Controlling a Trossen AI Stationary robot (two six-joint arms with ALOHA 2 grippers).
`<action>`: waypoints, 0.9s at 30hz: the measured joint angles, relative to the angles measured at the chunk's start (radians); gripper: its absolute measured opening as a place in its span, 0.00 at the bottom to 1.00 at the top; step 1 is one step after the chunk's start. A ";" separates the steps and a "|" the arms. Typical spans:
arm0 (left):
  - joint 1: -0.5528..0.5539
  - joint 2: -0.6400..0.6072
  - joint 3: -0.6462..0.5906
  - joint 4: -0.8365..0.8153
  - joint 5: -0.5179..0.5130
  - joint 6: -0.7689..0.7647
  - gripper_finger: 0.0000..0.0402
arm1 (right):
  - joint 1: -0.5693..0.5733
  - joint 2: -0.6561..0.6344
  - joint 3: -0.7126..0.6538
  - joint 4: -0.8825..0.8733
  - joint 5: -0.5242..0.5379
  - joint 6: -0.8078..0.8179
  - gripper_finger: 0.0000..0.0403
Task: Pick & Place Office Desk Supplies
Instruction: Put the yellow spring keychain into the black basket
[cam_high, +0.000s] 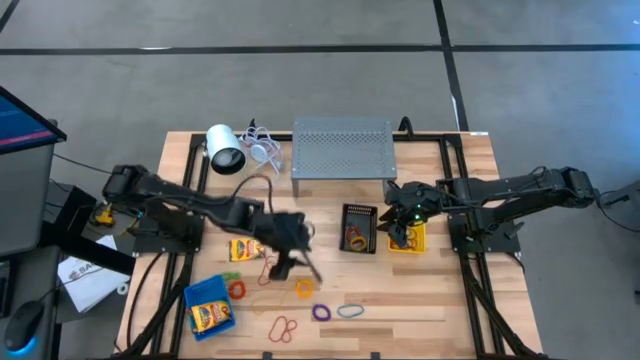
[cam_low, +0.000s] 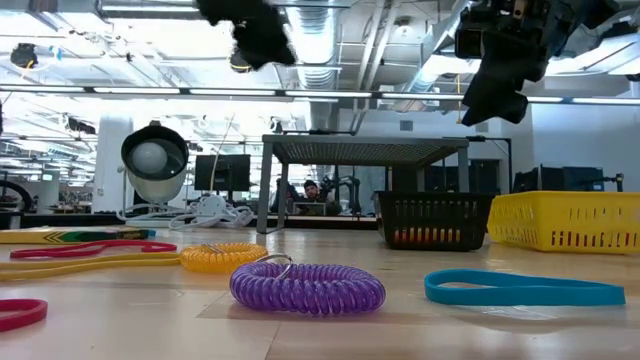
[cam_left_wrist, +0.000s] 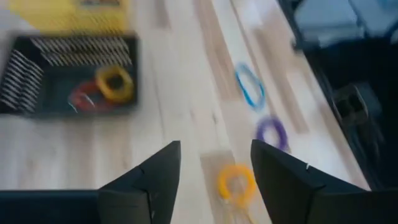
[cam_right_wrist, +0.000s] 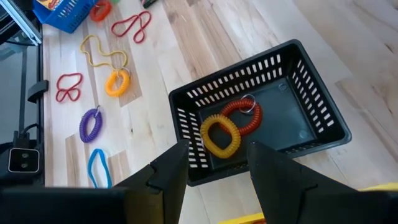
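My left gripper (cam_left_wrist: 214, 174) hangs open above the table's middle (cam_high: 298, 262), with nothing between its fingers. Below it a yellow coil loop (cam_left_wrist: 236, 183) lies flat on the wood, with a purple coil loop (cam_left_wrist: 272, 132) and a pale blue band (cam_left_wrist: 250, 87) beyond. The black bin (cam_right_wrist: 261, 118) holds a red coil loop (cam_right_wrist: 245, 115) and a yellow coil loop (cam_right_wrist: 221, 135). My right gripper (cam_right_wrist: 217, 165) is open and empty above the yellow bin (cam_high: 408, 240), next to the black bin. The blue bin (cam_high: 208, 305) holds a crayon box. A second crayon box (cam_high: 245, 250) lies on the table.
Red bands (cam_high: 284, 327) and an orange loop (cam_high: 237, 289) lie near the table's front. The grey perforated stand (cam_high: 343, 148) and a white cylinder with its cable (cam_high: 228, 150) stand at the back. Bare wood shows to the right of the pale blue band.
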 joint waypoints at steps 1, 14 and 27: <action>-0.022 0.008 0.000 -0.004 -0.020 0.002 0.46 | 0.000 0.000 0.000 0.003 0.000 0.001 0.40; -0.124 0.258 -0.022 0.012 -0.094 -0.001 0.43 | 0.052 0.000 0.000 0.089 -0.002 0.050 0.40; -0.114 0.352 -0.022 0.023 -0.058 0.003 0.43 | 0.165 0.006 0.000 0.273 0.004 0.061 0.40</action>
